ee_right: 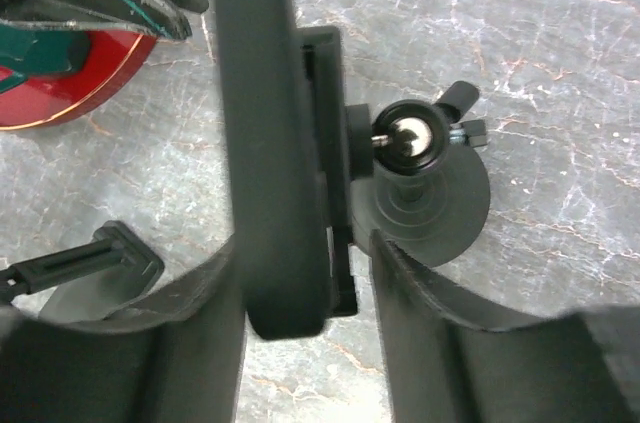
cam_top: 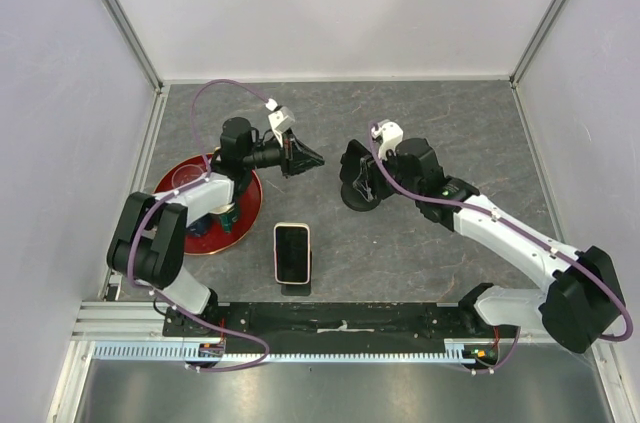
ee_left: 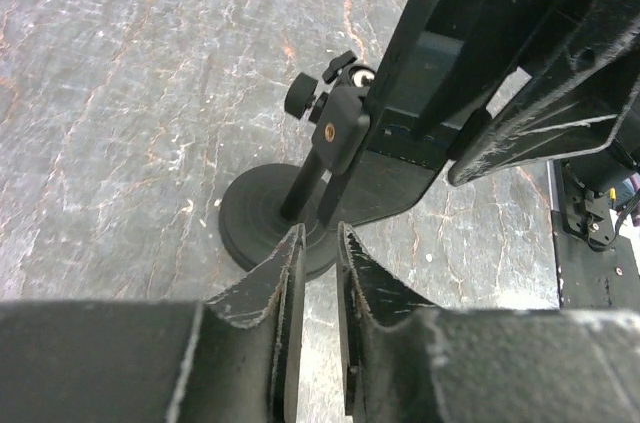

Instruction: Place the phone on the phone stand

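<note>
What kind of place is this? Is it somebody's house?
Probably a robot lab booth, not a house: plain white walls in metal frames, a grey marble-look tabletop, and two black-and-white robot arms bolted along its near edge.

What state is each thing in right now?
phone: propped up on the stand
phone stand: upright, cradle holding the phone
left pincer: slightly open, empty
right pincer: open, astride the stand's cradle
</note>
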Robot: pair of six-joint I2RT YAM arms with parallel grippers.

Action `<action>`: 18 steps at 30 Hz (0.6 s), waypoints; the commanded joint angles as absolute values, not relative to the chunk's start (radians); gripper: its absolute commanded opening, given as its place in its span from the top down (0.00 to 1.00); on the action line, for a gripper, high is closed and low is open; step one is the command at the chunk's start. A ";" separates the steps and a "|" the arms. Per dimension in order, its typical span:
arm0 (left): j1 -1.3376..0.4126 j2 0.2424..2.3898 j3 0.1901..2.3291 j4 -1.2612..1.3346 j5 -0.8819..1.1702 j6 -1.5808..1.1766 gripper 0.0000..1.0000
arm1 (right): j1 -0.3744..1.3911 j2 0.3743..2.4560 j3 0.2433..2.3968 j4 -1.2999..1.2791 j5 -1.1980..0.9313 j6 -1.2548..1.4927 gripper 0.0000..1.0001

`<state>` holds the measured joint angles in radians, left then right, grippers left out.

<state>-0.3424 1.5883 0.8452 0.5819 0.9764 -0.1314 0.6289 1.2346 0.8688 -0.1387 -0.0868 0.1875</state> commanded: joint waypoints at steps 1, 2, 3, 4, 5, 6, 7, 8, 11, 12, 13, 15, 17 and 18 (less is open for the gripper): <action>-0.313 1.525 0.818 0.655 1.043 -0.158 0.74 | 0.623 1.212 0.939 -0.175 -0.144 0.153 0.37; -0.311 1.520 0.816 0.653 1.042 -0.158 0.72 | 0.618 1.210 0.960 -0.192 -0.155 0.149 0.35; -0.311 1.516 0.813 0.655 1.042 -0.158 0.71 | 0.614 1.210 0.972 -0.199 -0.164 0.149 0.33; -0.311 1.513 0.813 0.655 1.042 -0.158 0.71 | 0.611 1.210 0.986 -0.205 -0.175 0.144 0.31; -0.310 1.511 0.813 0.655 1.042 -0.158 0.70 | 0.600 1.212 1.011 -0.218 -0.198 0.141 0.29; -0.310 1.511 0.813 0.655 1.042 -0.161 0.70 | 0.589 1.212 1.022 -0.221 -0.215 0.140 0.29; -0.310 1.512 0.813 0.655 1.042 -0.161 0.70 | 0.580 1.213 1.032 -0.224 -0.239 0.138 0.28; -0.310 1.511 0.815 0.655 1.042 -0.163 0.69 | 0.556 1.213 1.046 -0.221 -0.267 0.140 0.28; -0.310 1.509 0.813 0.655 1.043 -0.161 0.69 | 0.515 1.229 1.072 -0.222 -0.317 0.133 0.28; -0.308 1.506 0.811 0.655 1.042 -0.163 0.69 | 0.508 1.233 1.080 -0.222 -0.327 0.133 0.28; -0.307 1.503 0.811 0.653 1.040 -0.161 0.69 | 0.499 1.244 1.089 -0.216 -0.340 0.133 0.29; -0.304 1.500 0.810 0.650 1.039 -0.161 0.68 | 0.495 1.262 1.101 -0.210 -0.374 0.126 0.31; -0.304 1.497 0.810 0.649 1.039 -0.161 0.68 | 0.494 1.273 1.120 -0.206 -0.394 0.117 0.38; -0.302 1.496 0.810 0.649 1.042 -0.163 0.68 | 0.494 1.282 1.123 -0.201 -0.411 0.114 0.40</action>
